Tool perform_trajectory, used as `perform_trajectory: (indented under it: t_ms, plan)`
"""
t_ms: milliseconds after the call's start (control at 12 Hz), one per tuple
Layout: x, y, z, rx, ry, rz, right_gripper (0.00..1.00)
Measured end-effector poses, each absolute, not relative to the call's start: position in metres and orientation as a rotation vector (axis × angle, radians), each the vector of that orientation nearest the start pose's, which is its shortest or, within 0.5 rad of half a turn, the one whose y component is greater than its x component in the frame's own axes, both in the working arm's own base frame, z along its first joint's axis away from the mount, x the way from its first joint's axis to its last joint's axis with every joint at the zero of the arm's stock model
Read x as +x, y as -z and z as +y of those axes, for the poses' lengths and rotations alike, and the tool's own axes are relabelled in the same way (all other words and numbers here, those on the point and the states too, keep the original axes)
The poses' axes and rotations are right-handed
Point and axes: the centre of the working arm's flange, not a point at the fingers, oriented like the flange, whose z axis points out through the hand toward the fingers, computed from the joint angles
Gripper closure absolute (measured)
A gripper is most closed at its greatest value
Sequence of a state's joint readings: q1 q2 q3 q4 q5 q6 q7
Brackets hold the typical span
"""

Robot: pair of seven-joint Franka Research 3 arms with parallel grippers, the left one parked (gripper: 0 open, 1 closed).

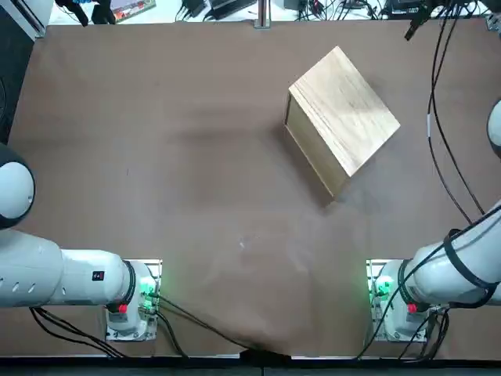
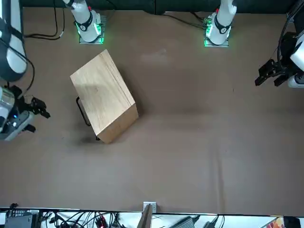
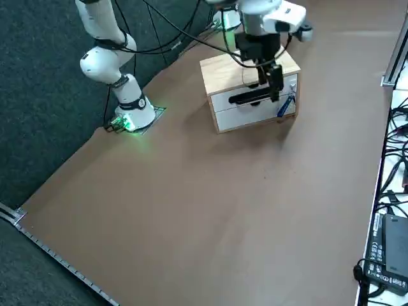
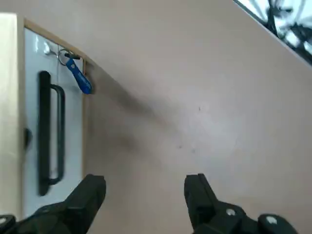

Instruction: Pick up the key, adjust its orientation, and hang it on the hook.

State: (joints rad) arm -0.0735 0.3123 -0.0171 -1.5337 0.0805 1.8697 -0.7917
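Observation:
The wooden box (image 1: 344,117) lies at an angle on the brown table, its white front (image 4: 36,97) carrying a black handle (image 4: 48,126). The key (image 4: 64,54), a small silvery piece with a blue tag (image 4: 78,78), hangs from the hook (image 4: 77,57) at the upper corner of that front. The tag also shows in the right side view (image 3: 285,106). My right gripper (image 4: 146,195) is open and holds nothing. It hovers in front of the box face (image 3: 269,89), a short way off the key. In the front view the gripper (image 2: 44,108) is left of the box (image 2: 102,95).
Black cables (image 1: 442,117) trail over the table's right side. More cables and a power brick (image 3: 389,255) lie beyond the far edge. A metal post (image 1: 262,19) stands at the far edge's middle. Brown tabletop (image 1: 156,157) stretches left of the box.

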Motion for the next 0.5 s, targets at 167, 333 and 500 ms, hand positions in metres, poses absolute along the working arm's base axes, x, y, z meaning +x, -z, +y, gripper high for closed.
perform_trajectory:
  t_ms: [167,333,500]
  plan:
    - [0.644,-0.501,-0.053,-2.954,0.059,-0.864,0.00]
    - [0.631,-0.521,-0.052,-2.985,0.033,-0.715,0.00]
    - [0.619,-0.541,-0.050,-3.012,0.019,-0.573,0.00]
